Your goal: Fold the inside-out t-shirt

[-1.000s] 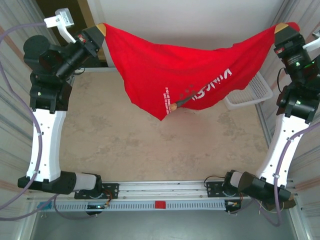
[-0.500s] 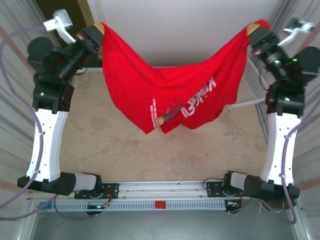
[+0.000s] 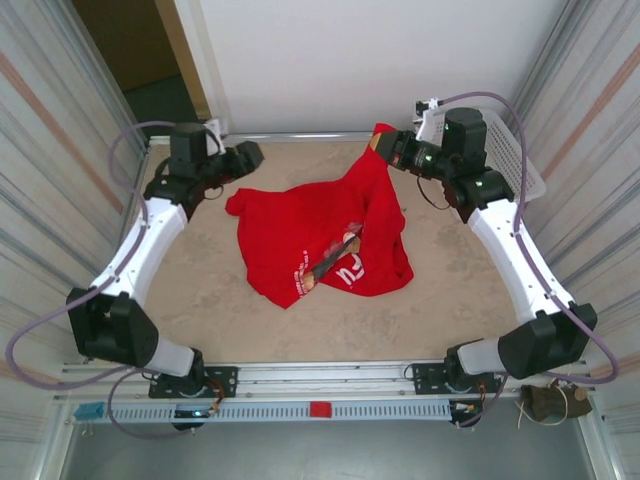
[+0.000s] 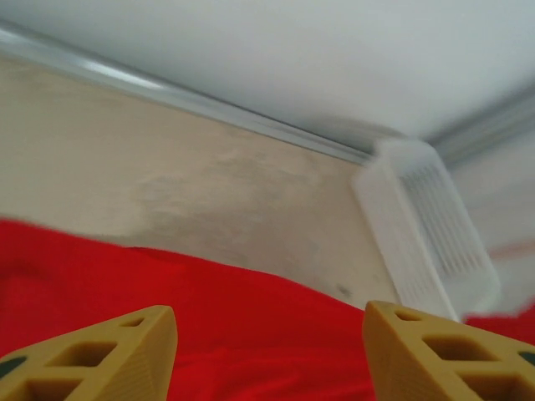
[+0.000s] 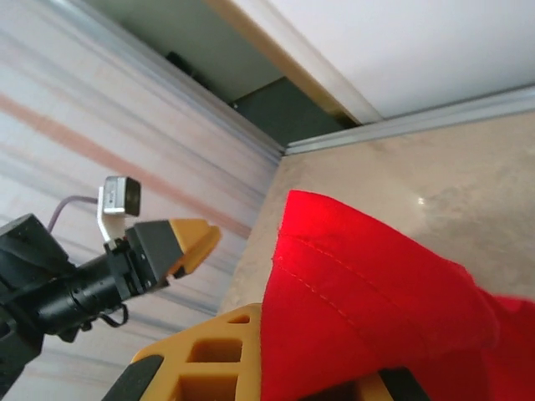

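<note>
Bench [image 3: 200, 290] is occupied at its centre by the inside-out t-shirt [image 3: 300, 235], crumpled. It is judged soft, light and limp, and best taken at the hem corners. One edge is pinched and lifted at one o'clock by the right claw [image 3: 378, 143] — the left claw [image 3: 250, 156], at eleven o'clock, is spread wide, nothing held.

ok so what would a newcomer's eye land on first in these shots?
The bright red t-shirt, lying rumpled mid-table with its white print showing. Its far corner is pinched up by the right pincer, shut on the cloth, while the left pincer stands open near the shirt's far-left edge. A white basket sits in the far right corner.
</note>
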